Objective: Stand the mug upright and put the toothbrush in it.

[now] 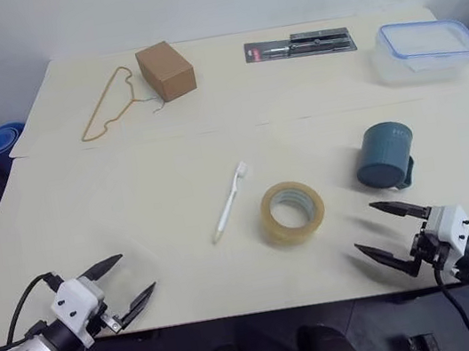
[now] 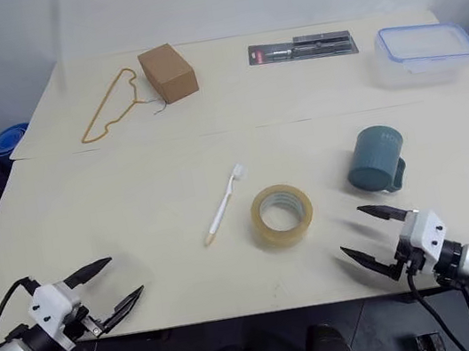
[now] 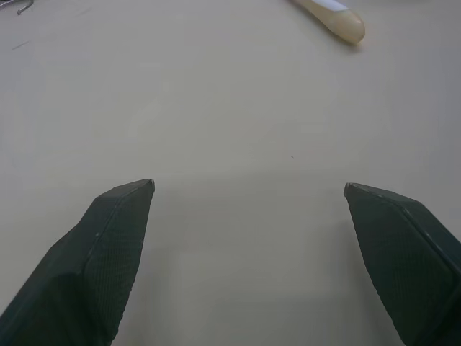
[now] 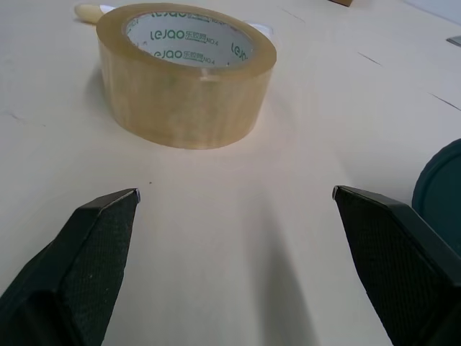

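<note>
Toward the right edge of the pale cream table (image 1: pixel 132 210), the dark teal-blue cylindrical mug (image 1: pixel 384 156) lies tipped over on its side, its round end facing the near edge, its side handle turned to the right. Nearer the table's middle the slim all-white toothbrush (image 1: pixel 229 202) lies flat, bristled head pointing to the far edge, just beside the translucent yellowish tape roll (image 1: pixel 293 212), which stands between brush and mug.

At the near edge the right gripper (image 1: pixel 390 230) hovers with its two black fingers spread wide and nothing in them, close in front of the mug; the left gripper (image 1: pixel 118 289) hovers equally wide and empty by the near left corner, well apart from the brush.

Righting the mug looks like the step in hand. It would go best if the right gripper closes across the mug's wall away from the handle, lifts it clear of the tape roll before turning it upright, and sets it down on bare table with the mouth up. The left gripper could then pinch the brush's handle mid-length.
</note>
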Motion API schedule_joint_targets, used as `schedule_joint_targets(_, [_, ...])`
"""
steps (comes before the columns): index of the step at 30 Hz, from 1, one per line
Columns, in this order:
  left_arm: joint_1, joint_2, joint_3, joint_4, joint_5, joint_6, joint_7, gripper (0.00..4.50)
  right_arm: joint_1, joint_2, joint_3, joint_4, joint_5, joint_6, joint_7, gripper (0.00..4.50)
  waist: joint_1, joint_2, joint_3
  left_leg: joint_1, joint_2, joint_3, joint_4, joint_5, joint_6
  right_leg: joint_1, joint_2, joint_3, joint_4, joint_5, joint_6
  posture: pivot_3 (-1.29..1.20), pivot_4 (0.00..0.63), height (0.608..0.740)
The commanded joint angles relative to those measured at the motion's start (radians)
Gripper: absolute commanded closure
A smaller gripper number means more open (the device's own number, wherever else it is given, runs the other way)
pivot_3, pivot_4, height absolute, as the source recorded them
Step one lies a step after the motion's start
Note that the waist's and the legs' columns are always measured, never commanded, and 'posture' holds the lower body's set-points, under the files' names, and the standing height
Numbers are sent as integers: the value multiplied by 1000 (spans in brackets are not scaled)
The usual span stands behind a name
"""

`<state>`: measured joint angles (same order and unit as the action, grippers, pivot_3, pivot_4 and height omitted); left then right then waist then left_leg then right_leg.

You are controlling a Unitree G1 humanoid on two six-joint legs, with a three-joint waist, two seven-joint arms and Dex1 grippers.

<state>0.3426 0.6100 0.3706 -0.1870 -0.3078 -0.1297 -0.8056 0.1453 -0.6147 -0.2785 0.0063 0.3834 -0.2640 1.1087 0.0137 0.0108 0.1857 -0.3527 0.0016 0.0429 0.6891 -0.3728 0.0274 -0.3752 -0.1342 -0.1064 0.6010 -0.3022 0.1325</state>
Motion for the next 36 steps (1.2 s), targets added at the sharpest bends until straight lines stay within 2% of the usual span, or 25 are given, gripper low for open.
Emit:
schedule_joint_targets(1, [3, 12, -1, -29, -24, 6, -17, 0, 2, -3, -11, -7, 33, -18, 4, 30, 0, 0, 0, 0, 0, 0, 0, 0, 0, 0, 0, 0, 0, 0, 0, 0, 150, 740])
schedule_joint_targets(4, [-6, 18, -8, -59, -87, 60, -56, 0, 19, 2, -41, -37, 61, 6, -25, 30, 2, 0, 0, 0, 0, 0, 0, 0, 0, 0, 0, 0, 0, 0, 0, 0, 150, 740])
schedule_joint_targets(8, [-40, 64, -16, -113, -247, 189, -164, 0, 95, -29, -138, -117, 117, 55, -61, 30, 11, 1, 0, -1, 0, -1, 0, 0, 0, 0, -1, 0, 0, 0, 0, 0, 150, 740])
schedule_joint_targets(12, [-117, 107, -48, -233, -389, 329, -189, 0, 201, -55, -254, -125, 157, 71, -42, 30, 13, 1, 0, 0, -1, -3, 0, 0, 0, 1, -2, 1, 0, 0, 0, 0, 150, 740])
schedule_joint_targets(15, [-193, 124, -94, -259, -410, 375, -212, 0, 239, -60, -299, -43, 139, -7, 5, 30, 10, 1, 0, 0, -1, -3, 0, 0, 0, 2, -1, 2, 0, 0, 0, 0, 150, 740])
schedule_joint_targets(19, [-237, 124, -121, -207, -351, 351, -237, 0, 220, -56, -284, 18, 131, -88, 59, 30, -3, 3, 0, 2, -1, 1, -1, 0, 0, 2, 1, 1, 0, 0, 0, 0, 150, 740])
schedule_joint_targets(22, [-232, 129, -103, -167, -328, 336, -250, 0, 176, -70, -197, -56, 137, -67, 96, 30, -17, 4, 0, 2, 1, 3, -1, 0, 0, 1, 3, 1, 0, 0, 0, 0, 150, 740])
schedule_joint_targets(25, [-211, 142, -74, -157, -336, 339, -274, 0, 121, -142, -55, -218, 103, 51, 114, 30, -21, 5, 1, 2, 2, 4, -1, 0, -1, 0, 3, 2, 1, 0, 0, 0, 150, 740])
schedule_joint_targets(27, [-200, 144, -62, -154, -336, 336, -284, 0, 69, -179, 10, -298, 88, 160, 66, 30, -14, 5, 1, 2, 2, 3, -1, 0, -1, -1, 2, 2, 1, 0, 0, 0, 150, 740])
schedule_joint_targets(29, [-180, 142, -48, -151, -328, 328, -283, 0, -27, -224, 107, -391, 81, 319, 23, 30, -11, 5, 1, 1, 2, 3, -1, 0, -1, -1, 2, 2, 1, 0, 0, 0, 150, 740])
schedule_joint_targets(32, [-142, 131, -39, -163, -314, 314, -278, 0, -164, -261, 254, -444, -2, 445, 5, 30, -8, 5, 1, -1, 1, -1, 1, 0, -1, -1, 0, 1, 1, 0, 0, 0, 150, 740])
schedule_joint_targets(36, [-111, 119, -40, -195, -319, 314, -270, 0, -338, -240, 417, -446, -111, 572, -39, 30, 0, 5, 1, -3, 0, -5, 2, 0, -1, -1, 0, 1, 0, -1, -1, 0, 150, 740])
